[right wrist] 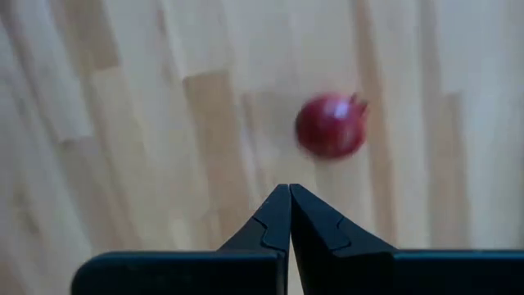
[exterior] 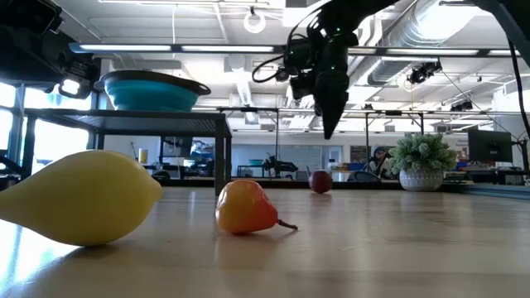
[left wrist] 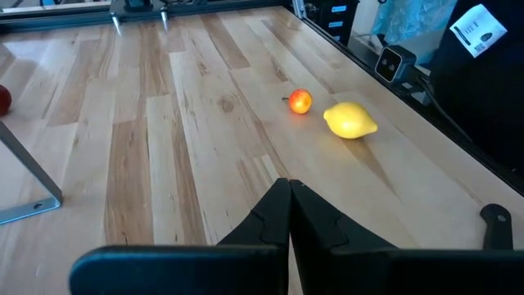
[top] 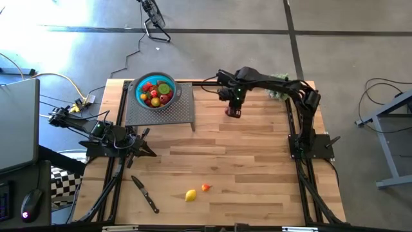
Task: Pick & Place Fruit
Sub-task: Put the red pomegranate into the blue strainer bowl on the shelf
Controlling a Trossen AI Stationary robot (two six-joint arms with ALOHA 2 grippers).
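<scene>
Right gripper (right wrist: 289, 190), fingers together, is held above a red fruit (right wrist: 331, 125) near the rack (top: 161, 113) — stem direction apparently rightward. Lemon (top: 190, 195) lies lengthwise left-right, near edge, beside knife (top: 145, 194).

bowl (top: 156, 92) teal | lemon (top: 190, 195) yellow | dark red fruit (right wrist: 331, 125) | table (top: 244, 167) pale wood stripes

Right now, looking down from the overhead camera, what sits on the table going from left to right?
Left gripper → knife → teal bowl of fruit → yellow fruit → orange fruit → red fruit under the right gripper → green plant.
</scene>
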